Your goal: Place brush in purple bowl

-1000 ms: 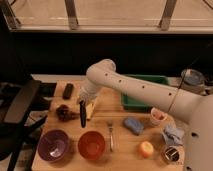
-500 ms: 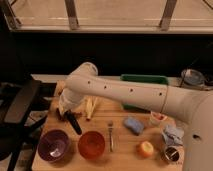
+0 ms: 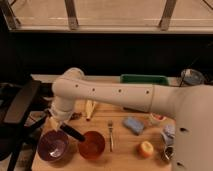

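The fingers clamp the brush (image 3: 74, 133) by its upper end. The gripper (image 3: 58, 125) hangs over the table's (image 3: 122, 152) front-left corner, above the purple bowl's (image 3: 53, 146) far rim. The brush slants down toward the orange bowl (image 3: 92, 145), which sits beside a fork (image 3: 110, 135).

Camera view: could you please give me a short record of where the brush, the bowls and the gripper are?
gripper: just above the far right rim of the purple bowl
brush: tilted, upper end at the gripper, lower end pointing toward the orange bowl
purple bowl: front left of the table
orange bowl: close on the purple bowl's right
fork: right of the orange bowl
task state: brush not yet in the purple bowl
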Controlling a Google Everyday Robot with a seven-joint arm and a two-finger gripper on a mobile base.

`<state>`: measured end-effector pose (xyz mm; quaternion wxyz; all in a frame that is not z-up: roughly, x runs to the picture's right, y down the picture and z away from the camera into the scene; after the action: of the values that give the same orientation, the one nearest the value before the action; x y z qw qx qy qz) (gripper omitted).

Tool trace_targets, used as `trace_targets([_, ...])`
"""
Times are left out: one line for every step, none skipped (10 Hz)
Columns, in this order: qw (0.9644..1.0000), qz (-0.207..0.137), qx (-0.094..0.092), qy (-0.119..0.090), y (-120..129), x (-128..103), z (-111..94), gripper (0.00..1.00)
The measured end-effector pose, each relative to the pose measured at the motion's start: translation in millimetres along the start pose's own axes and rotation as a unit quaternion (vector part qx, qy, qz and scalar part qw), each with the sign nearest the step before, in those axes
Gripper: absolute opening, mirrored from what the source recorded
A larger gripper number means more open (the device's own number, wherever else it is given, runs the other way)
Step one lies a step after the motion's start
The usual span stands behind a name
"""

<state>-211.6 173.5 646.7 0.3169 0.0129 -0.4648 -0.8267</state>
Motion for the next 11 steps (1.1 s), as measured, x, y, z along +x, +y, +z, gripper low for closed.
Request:
trace_targets([0.9989, -0.031, 0.008, -0.035, -7.6, -6.1, 2.7, 0.00])
trace_targets([0.9972, -0.049, 0.013, -0.054, -11.3, -10.1, 3.4, 0.00])
trace_targets([0.9958, -0.061, 0.016, -0.067, -14.0, -12.7, 4.1, 0.00])
trace_targets([0.9956, -0.062, 0.017, -0.068, -14.5, -12.6, 4.3, 0.00])
trace_targets([0.9957, -0.061, 0.016, -0.068, -13.7, -12.9, 4.0, 0.00])
trace_targets([0.9955, -0.063, 0.016, -0.070, -13.5, -12.9, 4.5, 0.00])
trace_targets([0.9937, -0.076, 0.019, -0.080, -18.7, -11.9, 11.1, 0.00])
trace_targets([0.9918, -0.088, 0.022, -0.090, -26.7, -13.5, 21.1, 0.00])
trace_targets([0.9898, -0.099, 0.029, -0.099, -36.0, -20.2, 32.7, 0.00])
trace_targets([0.9882, -0.108, 0.033, -0.103, -42.2, -22.8, 39.4, 0.00])
trace_targets([0.9853, -0.124, 0.037, -0.111, -49.4, -25.3, 48.0, 0.00])
